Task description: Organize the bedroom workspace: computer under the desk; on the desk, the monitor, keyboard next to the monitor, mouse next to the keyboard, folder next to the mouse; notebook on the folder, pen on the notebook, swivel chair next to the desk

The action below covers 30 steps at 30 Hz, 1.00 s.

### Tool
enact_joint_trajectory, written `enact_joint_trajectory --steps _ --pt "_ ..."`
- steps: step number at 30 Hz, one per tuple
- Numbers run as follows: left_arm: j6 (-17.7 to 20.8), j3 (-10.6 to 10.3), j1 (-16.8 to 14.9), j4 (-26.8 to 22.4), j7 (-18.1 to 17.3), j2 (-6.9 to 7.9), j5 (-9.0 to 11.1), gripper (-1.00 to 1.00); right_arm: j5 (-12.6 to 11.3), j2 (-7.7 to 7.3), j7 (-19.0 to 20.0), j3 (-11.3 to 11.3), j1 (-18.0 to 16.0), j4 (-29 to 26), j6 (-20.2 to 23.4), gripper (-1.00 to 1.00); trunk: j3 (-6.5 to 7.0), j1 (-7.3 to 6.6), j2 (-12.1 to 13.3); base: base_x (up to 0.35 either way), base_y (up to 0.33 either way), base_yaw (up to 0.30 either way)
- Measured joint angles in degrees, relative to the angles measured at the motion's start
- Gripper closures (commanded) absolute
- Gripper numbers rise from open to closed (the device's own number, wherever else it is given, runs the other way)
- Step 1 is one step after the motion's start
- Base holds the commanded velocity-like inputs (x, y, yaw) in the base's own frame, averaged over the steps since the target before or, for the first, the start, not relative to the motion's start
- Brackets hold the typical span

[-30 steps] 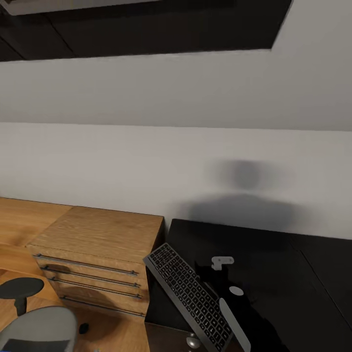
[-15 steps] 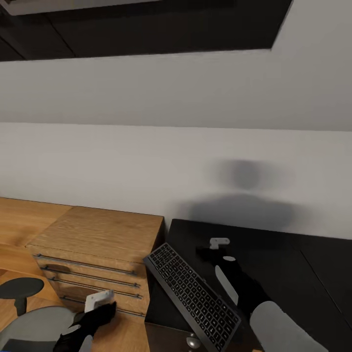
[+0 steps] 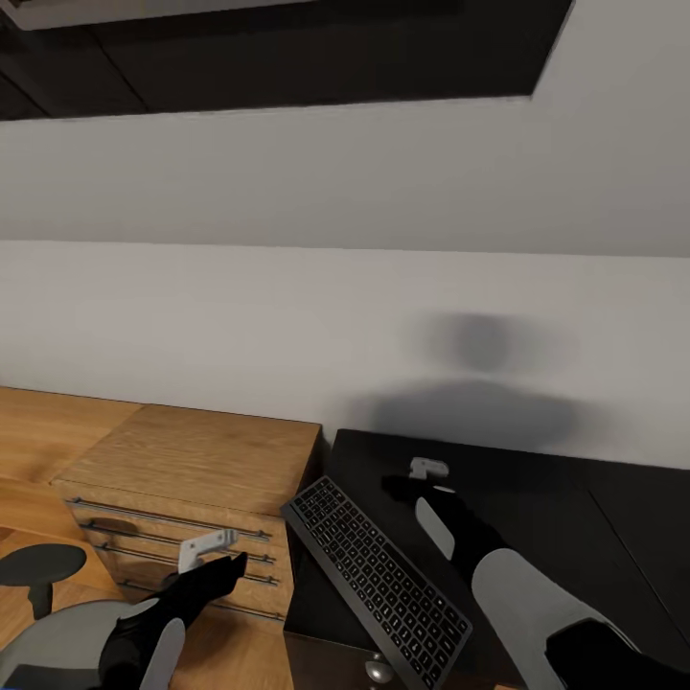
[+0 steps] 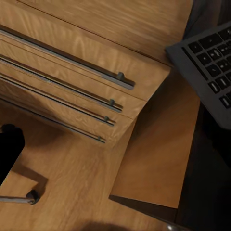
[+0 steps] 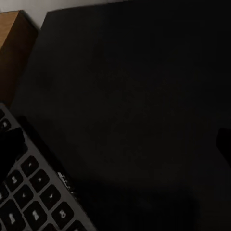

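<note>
Black desk top (image 3: 575,517) takes up the lower right, with the keyboard (image 3: 379,575) lying on it at an angle, one corner poking past the desk's edge toward the wooden drawer unit (image 3: 192,479). Looks like the keyboard step is in hand; next it probably needs squaring up further in. The swivel chair (image 3: 57,623) sits low left by the drawers, kinda crowding that side. Right gripper (image 3: 426,471) hovers over the desk beyond the keyboard, left gripper (image 3: 206,546) in front of the drawers; can't tell whether either is clenched or released.
</note>
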Motion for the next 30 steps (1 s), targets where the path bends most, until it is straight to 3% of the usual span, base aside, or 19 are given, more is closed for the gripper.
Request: enact_joint_trajectory --steps 5,14,22,30 --pt "0.01 0.10 0.01 -0.25 0.01 -0.06 0.05 -1.00 -2.91 0.38 0.02 -0.06 0.17 0.30 0.41 -1.00 0.00 0.00 0.00 0.000 0.000 0.150" --pt "-0.07 0.08 0.01 -0.30 0.01 -0.13 0.05 -1.00 -3.40 0.35 0.09 -0.11 1.25 0.35 0.40 -1.00 0.00 0.00 0.00 0.000 0.000 0.267" --pt "-0.07 0.08 0.01 -0.31 0.05 -0.16 0.04 -1.00 -3.28 0.42 0.20 0.06 1.56 0.38 0.33 -1.00 -1.44 1.75 -3.20 0.000 0.000 0.265" --pt "-0.07 0.08 0.00 -0.29 0.09 -0.17 0.00 -1.00 -2.78 0.18 0.25 0.09 2.08 0.34 0.06 -1.00 -2.89 3.51 -6.41 0.000 0.000 0.049"
